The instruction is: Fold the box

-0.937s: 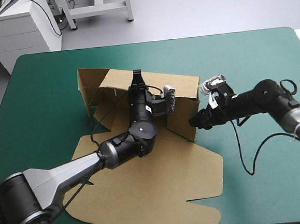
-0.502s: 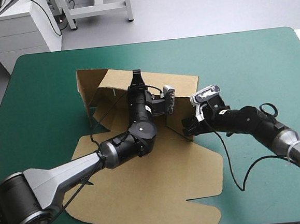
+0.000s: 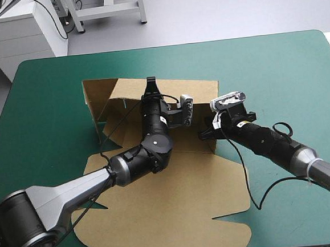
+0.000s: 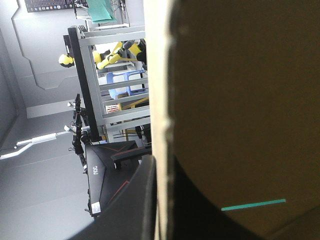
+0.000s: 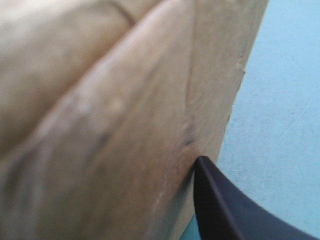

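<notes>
While the brown box [image 3: 177, 205] stands half-raised mid-table on the teal-green cover [image 3: 274, 63], the left gripper [image 3: 150, 82] pinches its back wall's top edge. The right gripper [image 3: 202, 135] touches the right wall, its grip unclear.

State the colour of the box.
The box is plain brown board, with no print on it. It shows best in the high view.

Bright, even overhead light; soft shadows

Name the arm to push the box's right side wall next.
Right, probably: the right gripper sits against that side wall, while the left gripper is clamped on the far wall's top edge.
</notes>
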Tool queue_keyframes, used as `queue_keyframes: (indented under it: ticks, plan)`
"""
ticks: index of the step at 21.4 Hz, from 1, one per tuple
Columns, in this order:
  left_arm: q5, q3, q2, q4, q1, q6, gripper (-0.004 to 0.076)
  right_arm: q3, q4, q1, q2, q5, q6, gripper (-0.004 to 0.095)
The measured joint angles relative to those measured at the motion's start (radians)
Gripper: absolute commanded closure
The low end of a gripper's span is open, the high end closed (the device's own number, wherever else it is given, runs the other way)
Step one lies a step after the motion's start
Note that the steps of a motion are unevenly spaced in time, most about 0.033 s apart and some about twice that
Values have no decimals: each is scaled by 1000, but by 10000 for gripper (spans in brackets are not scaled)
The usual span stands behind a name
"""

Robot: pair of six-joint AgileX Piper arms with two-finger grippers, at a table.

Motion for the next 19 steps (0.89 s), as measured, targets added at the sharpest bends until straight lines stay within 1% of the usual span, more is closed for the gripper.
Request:
queue_keyframes:
  ticks: [1, 2, 3, 7, 9, 10, 15, 17, 19]
  plan:
    - [-1, 0, 0, 1, 0, 0, 726, 0, 1, 0, 4, -11, 0, 843]
    - [-2, 0, 0, 2, 0, 0, 726, -2, 2, 0, 11, -29, 0, 910]
    - [-2, 0, 0, 4, 0, -1, 726, -3, 2, -1, 13, -38, 1, 922]
    - [-12, 0, 0, 57, -1, -24, 721, -3, 3, -9, 20, -65, 0, 922]
    - [-14, 0, 1, 78, -1, -63, 694, -3, 8, -9, 20, -70, 0, 922]
    - [-16, 0, 1, 89, -1, -73, 671, -3, 10, -9, 21, -72, 0, 922]
    - [-19, 1, 2, 172, -1, -123, 469, -3, 23, -19, 22, -74, 0, 922]
    - [-7, 1, 2, 186, -12, -153, 426, -15, 23, -42, 23, -43, 0, 922]
    - [28, 1, 2, 189, -37, -160, 425, -50, 19, -79, 36, 24, -2, 922]
